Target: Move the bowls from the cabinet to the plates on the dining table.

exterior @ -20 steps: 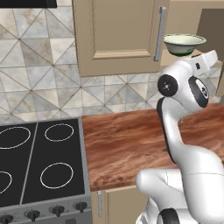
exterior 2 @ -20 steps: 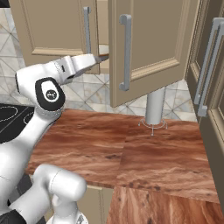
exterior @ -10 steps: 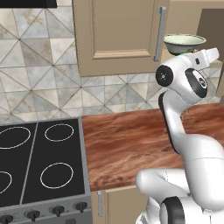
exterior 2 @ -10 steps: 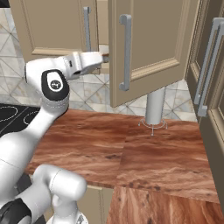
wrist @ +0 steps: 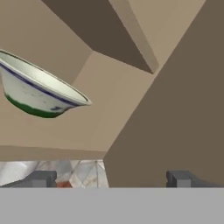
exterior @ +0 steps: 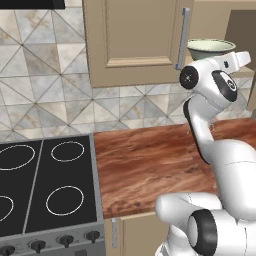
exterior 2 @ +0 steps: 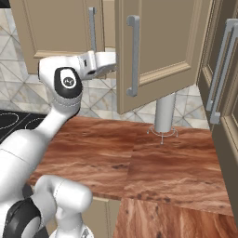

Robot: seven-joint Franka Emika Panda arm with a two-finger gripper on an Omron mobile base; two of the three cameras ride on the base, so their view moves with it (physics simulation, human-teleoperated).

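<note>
Bowl [wrist: 41, 94] at 10 o'clock on cabinet [wrist: 131, 87] shelf: rigid, slick, breakable (pinch rim). Fingers [wrist: 41, 178] apart, empty.

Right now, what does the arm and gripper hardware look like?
Glossy white rounded arm links with dark circular joint caps, some with a pale round emblem in the middle. White hand ending in the gripper: two small dark grey blocky fingertips. No cables visible.

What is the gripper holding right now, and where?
Nothing. The gripper is open, short of the pale green-white bowl on the cabinet shelf.
</note>
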